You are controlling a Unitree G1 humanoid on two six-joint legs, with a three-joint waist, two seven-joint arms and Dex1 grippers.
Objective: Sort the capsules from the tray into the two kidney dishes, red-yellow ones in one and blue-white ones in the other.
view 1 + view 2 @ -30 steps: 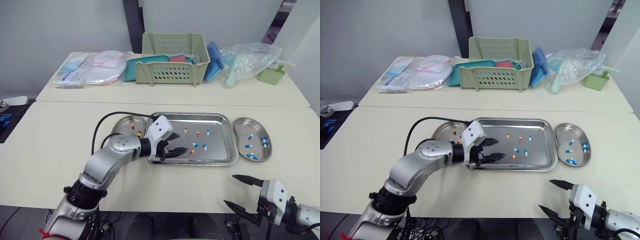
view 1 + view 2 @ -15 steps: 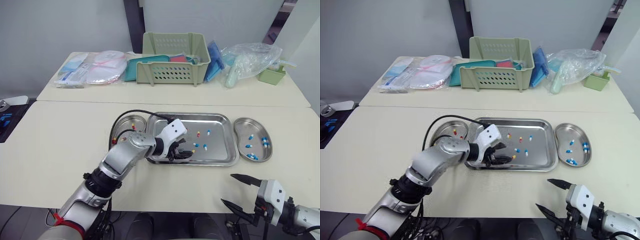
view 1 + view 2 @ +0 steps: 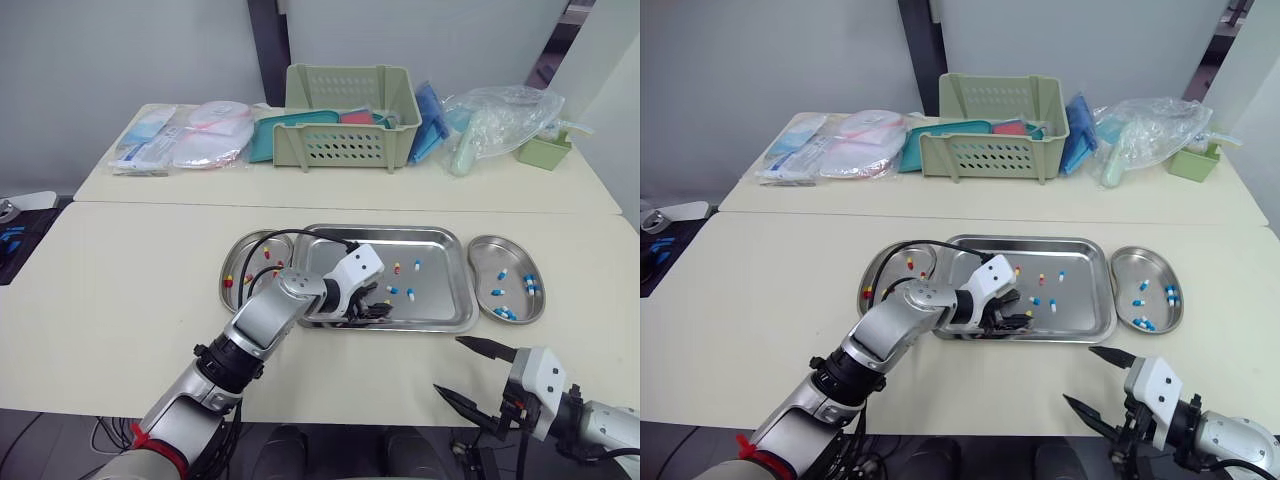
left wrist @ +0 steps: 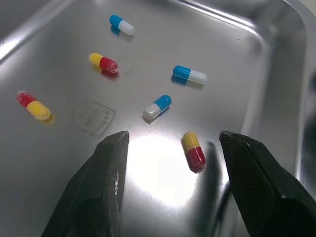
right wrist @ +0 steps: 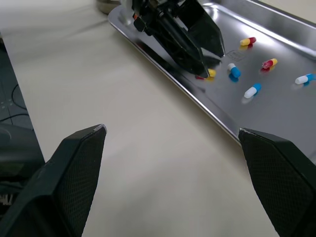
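- Judging by the dishes, you are partway through. The left kidney dish (image 3: 229, 262), just beside the tray's (image 3: 440, 238) left end, holds a few red-yellow capsules (image 3: 264, 252). The right kidney dish (image 3: 512, 262), just beside the tray's right end, holds several blue-white capsules (image 3: 527, 284).
- Both colours also lie loose in the tray, so neither side is finished.
- Your left gripper (image 4: 173, 140) hangs low over the tray's near edge, jaws spread and empty.
- The left wrist view gives you what the head views hide behind that gripper: one red-yellow capsule (image 4: 193, 151) lying on the tray floor between the fingers (image 4: 106, 187), nearer one, touching neither.
- Your right gripper (image 3: 450, 365) sits well apart from the tray, on its near side, jaws spread wide, holding nothing.
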